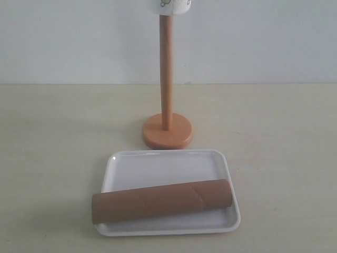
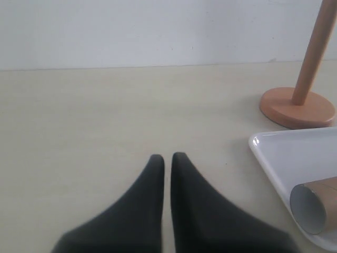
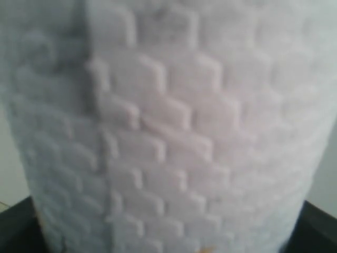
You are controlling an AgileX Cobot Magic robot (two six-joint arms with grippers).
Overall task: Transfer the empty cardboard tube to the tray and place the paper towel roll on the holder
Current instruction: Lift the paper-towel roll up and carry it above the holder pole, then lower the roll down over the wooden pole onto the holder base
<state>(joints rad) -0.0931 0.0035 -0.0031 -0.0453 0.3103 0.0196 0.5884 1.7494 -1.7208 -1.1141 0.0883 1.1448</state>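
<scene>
Under everything spreads the pale beige tabletop (image 1: 52,158) (image 2: 105,116), and the tray (image 1: 158,168) (image 2: 274,153) sits on it near the front, white and shallow. Just behind the tray's far rim stands the holder (image 1: 166,79) (image 2: 297,105), its thin pole upright on the round disc base. On the tray's near half lies the empty cardboard tube (image 1: 163,201) (image 2: 316,203), set lengthwise and slightly slanted, its left end poking out over the tray's left rim and its right end inside the rim. High above the tray's far side, at the pole's tip, hangs the paper towel roll (image 1: 171,6) (image 3: 174,132); only its lower edge shows in the exterior view, and whether the pole has entered the core cannot be told. Dark parts of the right gripper (image 3: 168,234) flank the roll's embossed white face on both sides, clasping it. Off to the tray's left, the left gripper (image 2: 167,158) is over bare tabletop, its black fingers pressed nearly together with nothing between them.
</scene>
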